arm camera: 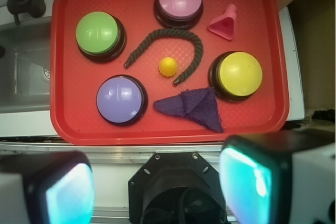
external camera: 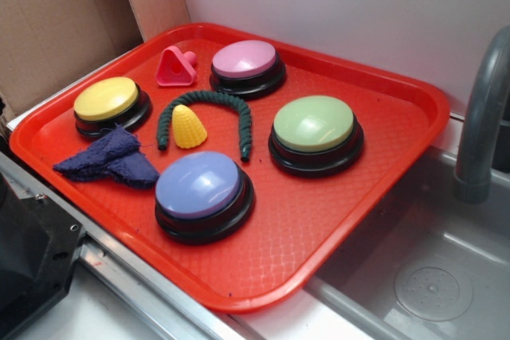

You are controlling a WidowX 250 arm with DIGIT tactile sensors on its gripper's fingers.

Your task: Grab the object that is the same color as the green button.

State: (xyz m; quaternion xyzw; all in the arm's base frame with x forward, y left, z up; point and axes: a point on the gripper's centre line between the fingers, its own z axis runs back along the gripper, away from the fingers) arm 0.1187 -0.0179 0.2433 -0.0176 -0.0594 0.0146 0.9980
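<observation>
From the exterior view I am seeing the green rope (external camera: pixel 209 109) lying arched around the yellow cone (external camera: pixel 189 127) on the red tray (external camera: pixel 335 220), between the buttons, beside the green button (external camera: pixel 314 131); the claw is not showing here. From the wrist view, the claw (arm camera: pixel 157 184) is sitting wide open and empty, its fingers (arm camera: pixel 247 182) blurred and cropped.

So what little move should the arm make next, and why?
Probably forward and down toward the dark green rope, since it matches the green button. The open gripper sits back off the red tray, holding nothing. Aim for the arch's top, clear of the yellow cone.
</observation>
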